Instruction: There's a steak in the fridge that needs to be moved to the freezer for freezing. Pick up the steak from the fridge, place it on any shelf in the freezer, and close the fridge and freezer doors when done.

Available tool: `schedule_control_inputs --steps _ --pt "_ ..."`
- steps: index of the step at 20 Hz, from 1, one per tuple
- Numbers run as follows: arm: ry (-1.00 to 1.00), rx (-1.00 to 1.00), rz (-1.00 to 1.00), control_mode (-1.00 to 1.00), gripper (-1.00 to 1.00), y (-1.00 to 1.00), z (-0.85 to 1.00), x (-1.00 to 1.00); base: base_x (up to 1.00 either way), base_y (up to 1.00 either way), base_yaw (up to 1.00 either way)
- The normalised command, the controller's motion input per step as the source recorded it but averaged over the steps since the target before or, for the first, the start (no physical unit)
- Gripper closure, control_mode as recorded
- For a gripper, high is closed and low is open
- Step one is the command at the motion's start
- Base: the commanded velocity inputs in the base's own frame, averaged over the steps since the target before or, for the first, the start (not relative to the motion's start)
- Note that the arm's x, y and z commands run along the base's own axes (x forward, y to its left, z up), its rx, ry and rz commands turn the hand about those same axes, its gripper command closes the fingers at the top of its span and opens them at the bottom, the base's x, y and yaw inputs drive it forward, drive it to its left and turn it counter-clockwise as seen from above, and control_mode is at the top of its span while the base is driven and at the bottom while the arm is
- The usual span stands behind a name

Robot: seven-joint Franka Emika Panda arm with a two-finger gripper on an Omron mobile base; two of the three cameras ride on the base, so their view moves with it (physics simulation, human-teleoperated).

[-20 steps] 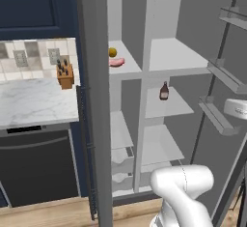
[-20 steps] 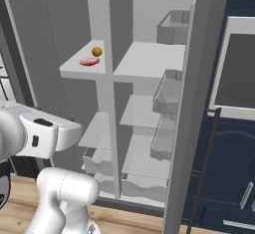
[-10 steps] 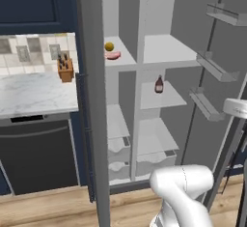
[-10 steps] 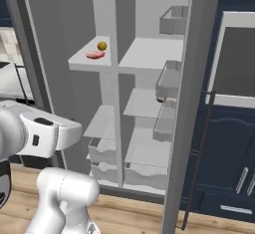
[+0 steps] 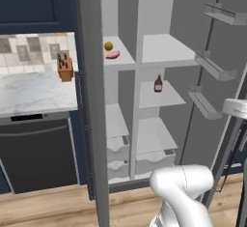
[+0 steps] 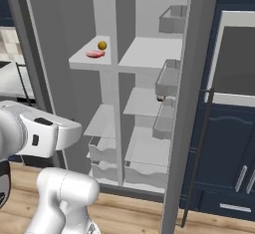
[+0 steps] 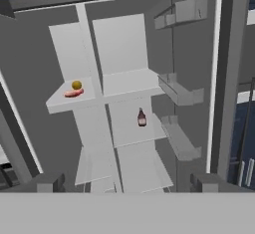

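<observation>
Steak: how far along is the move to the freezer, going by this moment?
Looks done: the steak lies on an upper shelf of the narrower section, the freezer, beside a yellow fruit. In hand: nothing; the tool is open and empty, back from the unit. Left: the freezer door and the fridge door both stand open and need closing.

A small yellow fruit (image 5: pixel 108 46) sits on an upper white board, and a dark brown bottle (image 5: pixel 157 83) stands upright lower down at its 4 o'clock. A knife block (image 5: pixel 64 68) rests on the marble desk (image 5: pixel 29 93) at 9 o'clock, above a black dishwasher (image 5: pixel 38 153).
</observation>
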Motion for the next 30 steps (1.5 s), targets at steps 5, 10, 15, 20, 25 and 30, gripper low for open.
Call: schedule_control_inputs --steps 5,10,15,20,25,30 --pt "0.00 0.00 0.00 1.00 -1.00 0.00 0.00 0.00 -0.25 -0.25 0.00" --pt "0.00 0.00 0.00 1.00 -1.00 0.00 0.00 0.00 -0.13 -0.06 0.00" --pt "0.00 0.00 -0.01 -1.00 -1.00 -0.33 0.00 -0.11 0.00 0.00 0.00" --pt "-0.01 0.00 -0.04 -1.00 -1.00 -0.92 0.00 -0.22 0.00 0.00 0.00" --pt "-0.10 0.00 -0.03 -1.00 -1.00 -0.98 -0.32 -0.02 0.00 0.00 0.00" --pt "-0.17 0.00 -0.01 -1.00 -1.00 -0.90 -0.52 0.13 0.00 0.00 0.00"
